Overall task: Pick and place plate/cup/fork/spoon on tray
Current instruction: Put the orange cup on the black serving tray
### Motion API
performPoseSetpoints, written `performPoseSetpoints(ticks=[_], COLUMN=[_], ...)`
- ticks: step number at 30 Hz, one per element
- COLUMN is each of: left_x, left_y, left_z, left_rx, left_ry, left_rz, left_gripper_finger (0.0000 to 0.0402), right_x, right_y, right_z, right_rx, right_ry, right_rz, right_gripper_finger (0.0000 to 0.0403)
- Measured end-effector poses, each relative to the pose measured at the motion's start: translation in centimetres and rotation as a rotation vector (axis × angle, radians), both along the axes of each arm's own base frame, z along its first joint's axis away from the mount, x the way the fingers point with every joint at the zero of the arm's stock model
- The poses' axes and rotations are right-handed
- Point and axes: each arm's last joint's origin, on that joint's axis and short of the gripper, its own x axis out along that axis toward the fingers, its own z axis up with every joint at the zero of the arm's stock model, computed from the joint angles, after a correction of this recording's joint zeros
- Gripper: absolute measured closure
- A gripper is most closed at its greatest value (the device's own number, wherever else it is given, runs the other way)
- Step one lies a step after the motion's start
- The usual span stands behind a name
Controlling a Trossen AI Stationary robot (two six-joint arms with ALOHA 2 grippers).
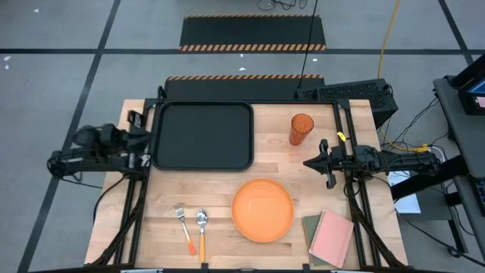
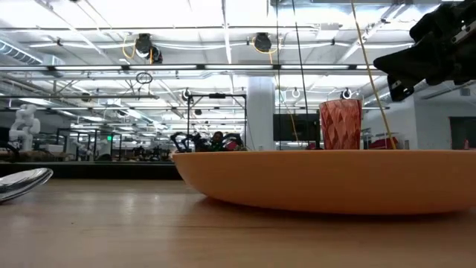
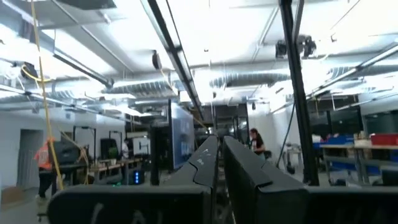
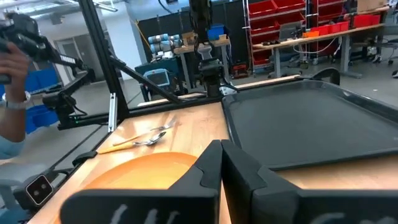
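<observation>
The black tray [image 1: 203, 136] lies at the table's far left; it also shows in the right wrist view [image 4: 311, 124]. The orange plate [image 1: 262, 210] lies flat near the front middle. The orange-red cup [image 1: 301, 129] stands upright right of the tray. The fork [image 1: 184, 227] and the spoon [image 1: 202, 227] lie side by side at the front left. My left gripper [image 1: 148, 140] is shut and empty at the tray's left edge. My right gripper [image 1: 307, 162] is shut and empty, above the table between cup and plate, pointing toward the table's left.
A pink notebook [image 1: 332, 237] lies on a green one at the front right corner. A black mat with orange-striped edges [image 1: 250, 34] lies on the floor beyond the table. A black device [image 1: 348, 92] sits at the far right edge.
</observation>
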Motion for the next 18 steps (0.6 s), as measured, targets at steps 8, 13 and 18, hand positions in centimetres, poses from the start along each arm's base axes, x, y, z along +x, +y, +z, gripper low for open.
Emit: performPoseSetpoints(ticks=[8,13,18], left_x=[1.3,3.4,6.0], left_y=[0.1,0.2,0.3], left_z=[5.9,8.2,9.4], left_rx=[0.049,0.058,0.082], left_ry=[0.059,0.166,0.326], left_rz=[0.028,0.031,0.052], left_gripper_finger=[0.0371,0.0371,0.0371], right_x=[0.0,0.0,0.0], right_y=[0.0,0.0,-0.2], right_z=[0.0,0.0,0.1], right_rx=[0.058,0.087,0.089], right_ry=[0.001,0.002,-0.008], right_rz=[0.001,0.000,-0.060], right_gripper_finger=[0.0403,0.0403,0.0403])
